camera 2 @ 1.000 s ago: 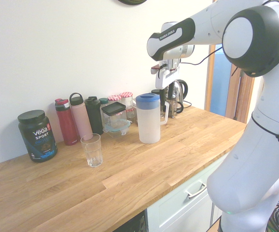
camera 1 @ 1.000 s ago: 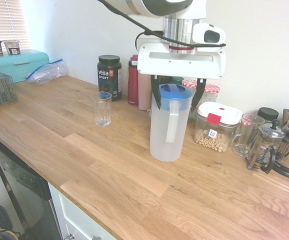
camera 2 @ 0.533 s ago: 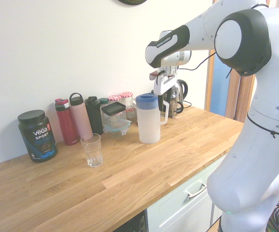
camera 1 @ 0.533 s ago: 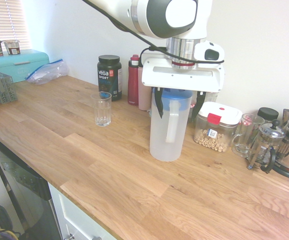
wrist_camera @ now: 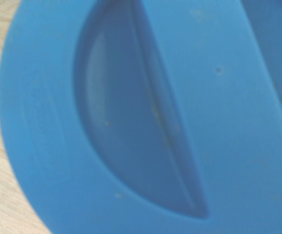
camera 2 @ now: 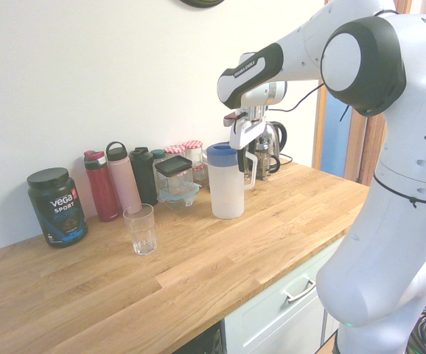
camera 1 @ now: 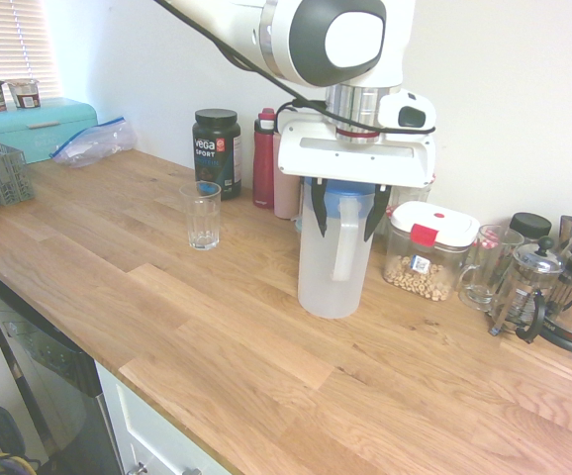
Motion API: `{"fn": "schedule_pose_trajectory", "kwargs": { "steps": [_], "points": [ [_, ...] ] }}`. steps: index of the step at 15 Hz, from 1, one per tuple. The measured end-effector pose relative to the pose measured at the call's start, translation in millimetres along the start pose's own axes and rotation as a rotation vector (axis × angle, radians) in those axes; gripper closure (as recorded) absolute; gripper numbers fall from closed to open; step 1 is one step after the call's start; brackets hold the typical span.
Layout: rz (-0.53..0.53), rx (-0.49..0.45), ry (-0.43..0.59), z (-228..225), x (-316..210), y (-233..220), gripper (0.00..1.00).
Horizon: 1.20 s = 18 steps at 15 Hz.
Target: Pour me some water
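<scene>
- Where print reads, a dark round tub (camera 1: 216, 150) says "vega SPORT".
- Black-fingered hand (camera 1: 347, 211) straddles the handle of the frosted, blue-lidded plastic pitcher (camera 1: 336, 259), fingers spread, grip unclear.
- Clear ribbed glass (camera 1: 204, 215) stands apart on the wooden tabletop (camera 1: 217, 327).

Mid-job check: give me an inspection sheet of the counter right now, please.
Surface: wooden countertop, bare in front.
Job's things: pitcher upright with blue lid on; glass standing apart from it.
Clutter: bottles, protein tub, jars, snack container, French press along the wall.
Grippers: gripper pointing down, fingers straddling the pitcher's handle; contact unclear.
Cables: black cable along the robot arm.
Surroundings: white wall, teal bread bin.
</scene>
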State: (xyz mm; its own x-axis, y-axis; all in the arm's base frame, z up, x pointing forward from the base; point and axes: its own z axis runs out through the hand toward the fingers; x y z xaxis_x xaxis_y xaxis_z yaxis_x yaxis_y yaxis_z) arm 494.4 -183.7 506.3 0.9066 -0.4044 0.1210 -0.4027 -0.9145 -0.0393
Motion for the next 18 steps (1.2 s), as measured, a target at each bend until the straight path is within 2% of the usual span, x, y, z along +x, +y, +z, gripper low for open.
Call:
{"fn": "schedule_pose_trajectory", "kwargs": {
  "steps": [14,18],
  "points": [
    [0.021,-0.001,-0.002,0.0,0.0,3.4,1.0],
    [0.07,0.002,-0.005,-6.9,-3.7,3.4,1.0]
  ]
}}
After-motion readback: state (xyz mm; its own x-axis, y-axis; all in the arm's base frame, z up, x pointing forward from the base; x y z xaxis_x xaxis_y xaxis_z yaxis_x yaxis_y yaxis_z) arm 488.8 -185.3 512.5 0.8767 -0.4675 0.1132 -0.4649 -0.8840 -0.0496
